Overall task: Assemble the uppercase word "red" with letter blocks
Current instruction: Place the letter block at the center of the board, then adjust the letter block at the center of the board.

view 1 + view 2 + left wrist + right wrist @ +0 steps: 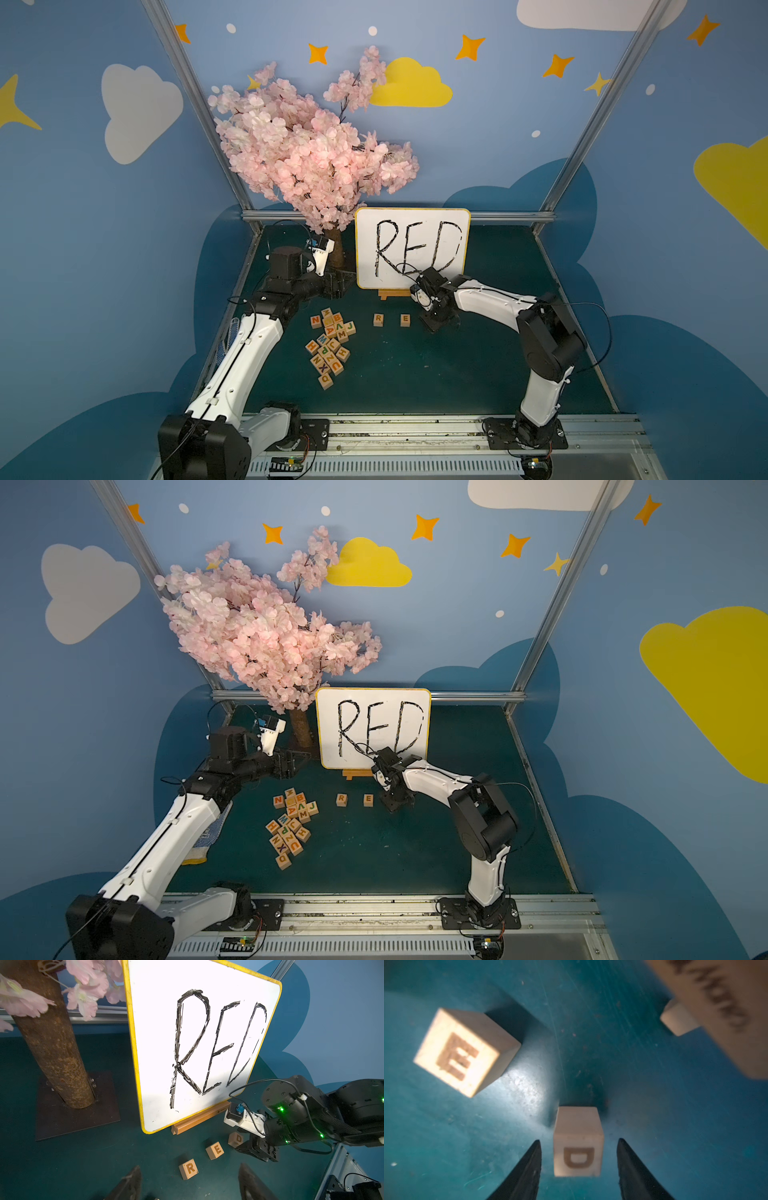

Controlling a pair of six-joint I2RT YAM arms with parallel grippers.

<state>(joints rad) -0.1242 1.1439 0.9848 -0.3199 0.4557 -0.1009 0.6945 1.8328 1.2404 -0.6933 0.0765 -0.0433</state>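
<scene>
Right gripper (578,1140) hangs low over the green mat (415,374), its two fingers spread either side of the D block (236,1139) with a gap on each side, so it grips nothing. That block stands on the mat at 3 o'clock of the E block (405,319), which has the R block (378,319) at its 9 o'clock. The three stand apart in one row. At 12 o'clock of the row stands a white board (415,220) with RED handwritten on it. A loose pile of letter blocks (330,345) lies at 9 o'clock of the R block. Left gripper (189,1165), fingers spread and empty, hovers at 10 o'clock of the R block, near the tree trunk (336,249).
</scene>
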